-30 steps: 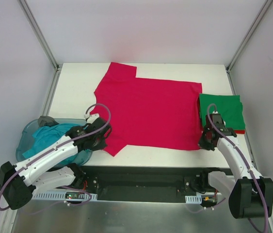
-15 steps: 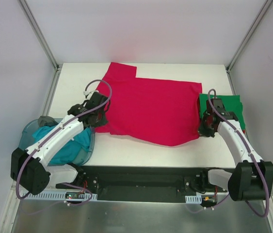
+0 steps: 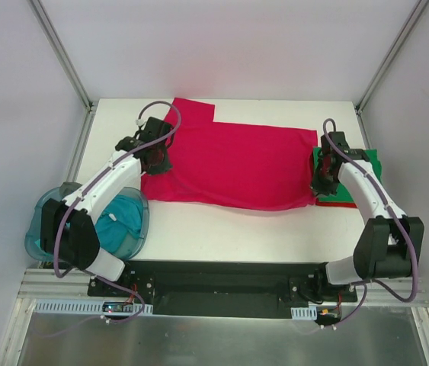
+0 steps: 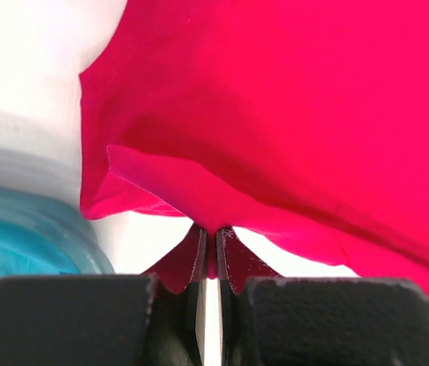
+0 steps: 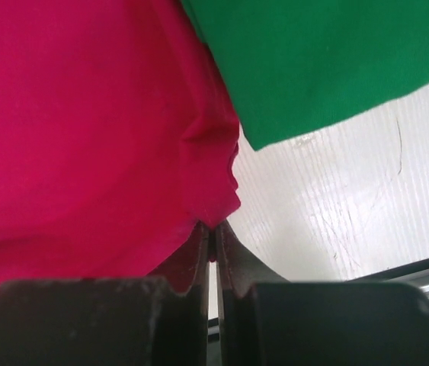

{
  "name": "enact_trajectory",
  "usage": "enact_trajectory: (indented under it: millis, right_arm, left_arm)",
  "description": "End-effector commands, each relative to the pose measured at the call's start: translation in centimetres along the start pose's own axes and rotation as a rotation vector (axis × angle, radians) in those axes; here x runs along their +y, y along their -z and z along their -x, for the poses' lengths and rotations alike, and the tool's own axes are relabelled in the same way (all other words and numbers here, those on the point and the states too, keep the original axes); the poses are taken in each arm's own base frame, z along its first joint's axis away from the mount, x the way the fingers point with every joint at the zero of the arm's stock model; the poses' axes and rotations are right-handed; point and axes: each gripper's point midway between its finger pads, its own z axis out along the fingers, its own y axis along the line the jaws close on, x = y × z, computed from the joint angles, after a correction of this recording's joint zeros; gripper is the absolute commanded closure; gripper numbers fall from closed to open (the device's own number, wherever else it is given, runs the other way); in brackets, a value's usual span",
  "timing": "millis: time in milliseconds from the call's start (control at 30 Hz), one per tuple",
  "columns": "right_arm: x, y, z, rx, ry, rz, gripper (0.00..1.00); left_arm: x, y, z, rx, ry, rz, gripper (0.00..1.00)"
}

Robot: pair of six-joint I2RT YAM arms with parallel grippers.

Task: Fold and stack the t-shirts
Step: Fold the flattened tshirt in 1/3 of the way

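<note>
A crimson red t-shirt (image 3: 237, 164) lies spread across the middle of the table, its near part doubled over toward the far side. My left gripper (image 3: 155, 158) is shut on the shirt's left hem; the left wrist view shows the red cloth (image 4: 313, 114) pinched at the left gripper's tips (image 4: 212, 232). My right gripper (image 3: 322, 180) is shut on the right hem, with red cloth (image 5: 84, 130) caught in the right gripper's tips (image 5: 214, 229). A folded green t-shirt (image 3: 372, 162) lies at the right, right next to that grip (image 5: 328, 61). A teal t-shirt (image 3: 119, 221) sits crumpled in the tub.
A translucent blue plastic tub (image 3: 43, 229) stands at the near left, by the left arm's base, and also shows in the left wrist view (image 4: 24, 221). A red strip of cloth (image 3: 336, 203) peeks out under the green shirt. Metal frame posts rise at the far corners.
Both grippers have carried the red shirt's near hem away from the bases toward the far side, doubling the shirt over. The near strip of table is now bare.
</note>
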Motion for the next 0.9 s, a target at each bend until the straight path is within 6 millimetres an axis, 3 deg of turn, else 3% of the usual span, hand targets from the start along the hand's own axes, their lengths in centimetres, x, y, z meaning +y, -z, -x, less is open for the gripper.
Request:
enact_trajectory:
  millis: [0,233,400,867]
  right_arm:
    - [-0.3,0.3,1.9,-0.011,0.013,-0.051,0.96]
    - [0.3,-1.0,4.2,0.013,0.035,-0.085,0.95]
    - [0.8,-1.8,5.3,0.023,0.034,-0.092,0.95]
    - [1.6,-2.9,7.5,0.001,0.022,-0.095,0.94]
  left_arm:
    - [-1.7,-0.4,3.4,-0.048,-0.044,-0.052,1.00]
    - [-3.2,-3.2,5.5,-0.014,-0.098,-0.094,1.00]
    - [-3.2,-5.2,6.7,0.008,-0.106,-0.088,1.00]
    - [-1.7,-7.1,8.5,0.023,-0.073,-0.076,1.00]
